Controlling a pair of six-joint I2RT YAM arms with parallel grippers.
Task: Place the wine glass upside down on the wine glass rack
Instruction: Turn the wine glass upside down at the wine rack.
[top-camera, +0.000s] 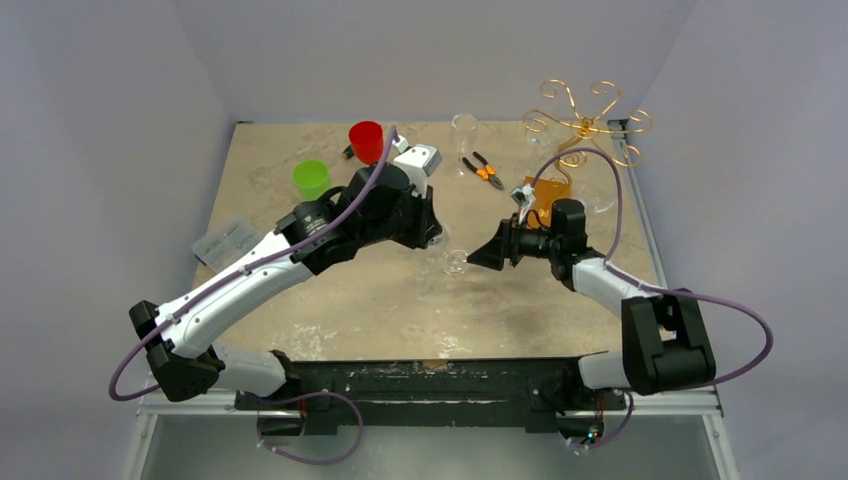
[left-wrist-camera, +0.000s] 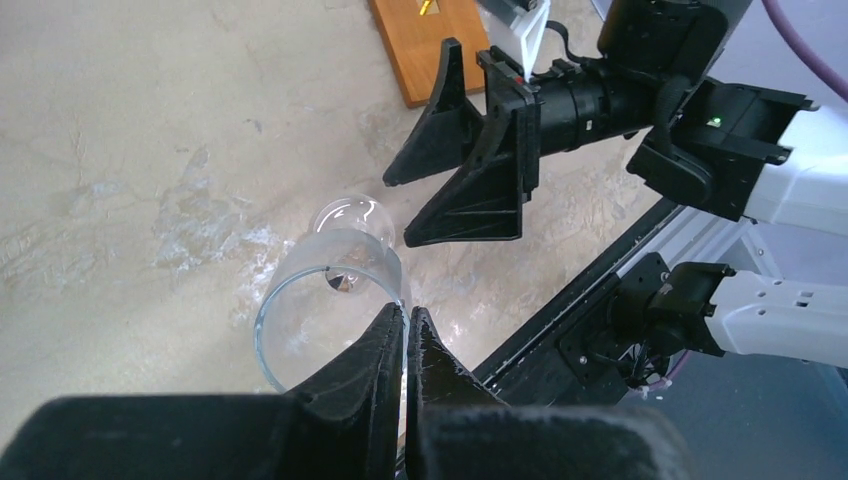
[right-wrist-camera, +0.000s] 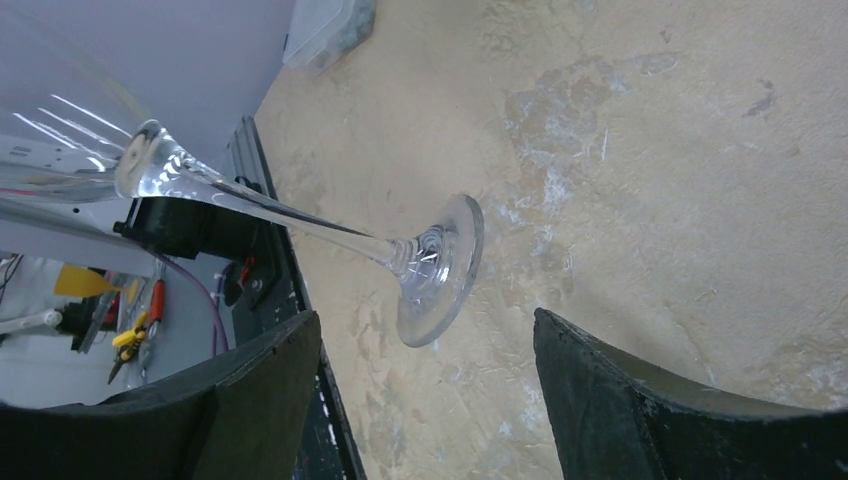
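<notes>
Table (top-camera: 400, 300) carries both arms. The wine glass rack (top-camera: 585, 122) is well behind the right gripper (left-wrist-camera: 398, 212), far right, on its wooden base (top-camera: 549, 197).

The wine glass (right-wrist-camera: 340, 233) is off the table, slanting steeply, foot down, between the two grippers. The left gripper (left-wrist-camera: 406, 318) is pinched tight on the bowl rim, one finger inside and one outside. The foot (right-wrist-camera: 440, 265) points at the right gripper and sits just ahead of its spread, empty fingers (right-wrist-camera: 640, 400), roughly centred in the gap, not touching.

Looks like a handover; glass not on the rack yet.

Handling, as a judgement:
- Thin clear glass: light, stiff, slick and fragile.
- The rim pinch is the weak hold; it could chip or slip if squeezed or twisted.
- Best take is the stem just behind the foot, so the foot flare stops it sliding out.
- Close gently, and left lets go only once right is on.
- A stem hold also leaves the foot free to slide into a wire curl with the bowl down.
</notes>
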